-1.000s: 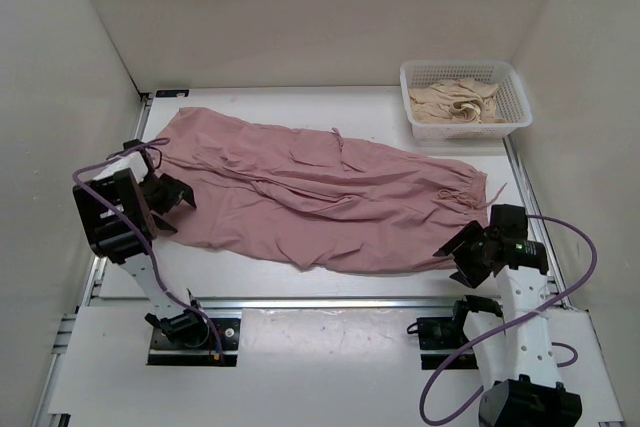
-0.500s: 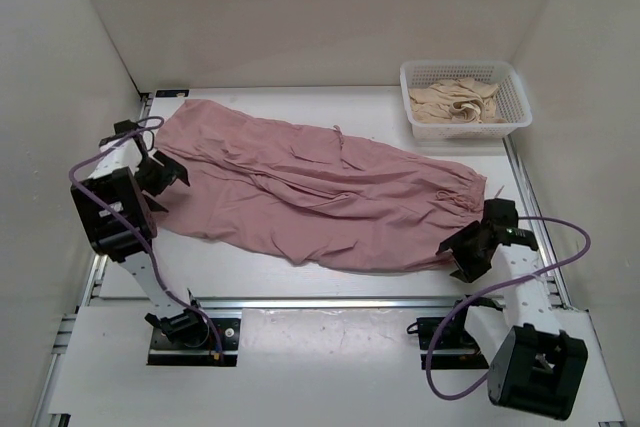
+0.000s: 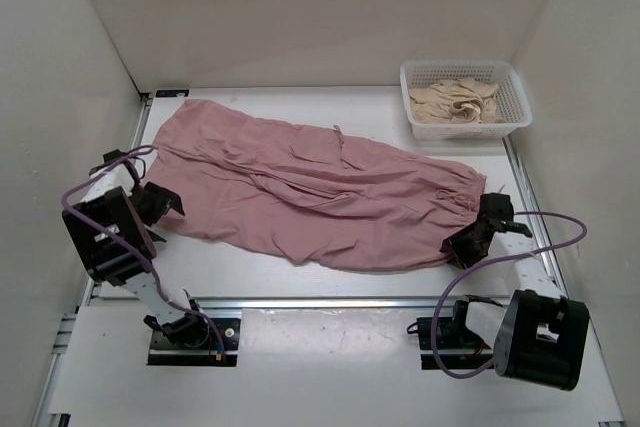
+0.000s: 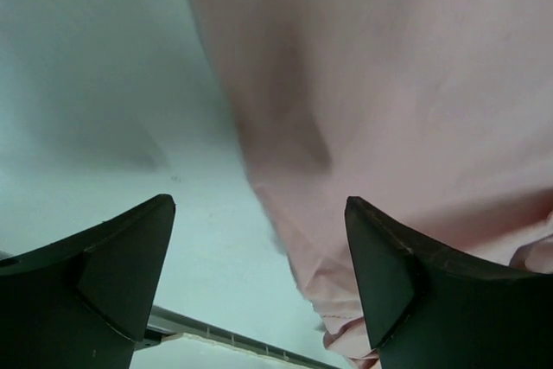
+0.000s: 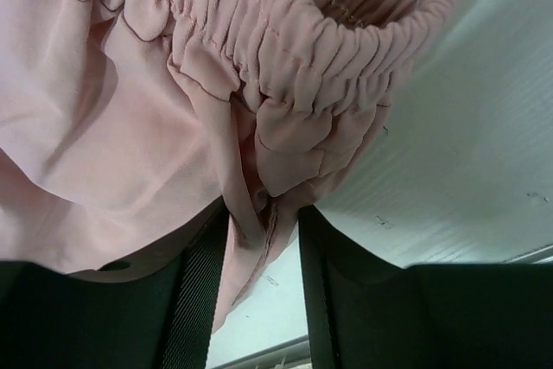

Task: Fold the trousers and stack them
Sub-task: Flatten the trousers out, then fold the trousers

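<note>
Across the middle of the white surface (image 3: 260, 277) the trousers (image 3: 320, 187) lie spread out flat. They run on a slant from the leg ends at 10 o'clock to the gathered elastic waist at 3 o'clock. The cloth is dusty pink and thin, with soft creases along its length, and a cord end shows at its far edge near 12 o'clock.

At 9 o'clock the left hand (image 3: 172, 205) sits low at the near corner of the leg ends. In the left wrist view its two dark fingers (image 4: 112, 274) stand wide apart. The edge of the pink cloth runs down between them, nearer the right-side finger, with bare surface under the other. I cannot tell whether the fingers touch the cloth.

At 4 o'clock the right hand (image 3: 455, 245) is at the near corner of the waist. In the right wrist view its fingers (image 5: 194, 300) are drawn close together with a fold of the pink cloth loose between them, not yet pinched, just below the puckered elastic band. The band bulges up in a loop above the fold.

At 2 o'clock, well apart from the trousers' middle but near the waist end, a white mesh basket (image 3: 470, 130) stands in the far corner. It holds a crumpled beige garment (image 3: 455, 99).
</note>
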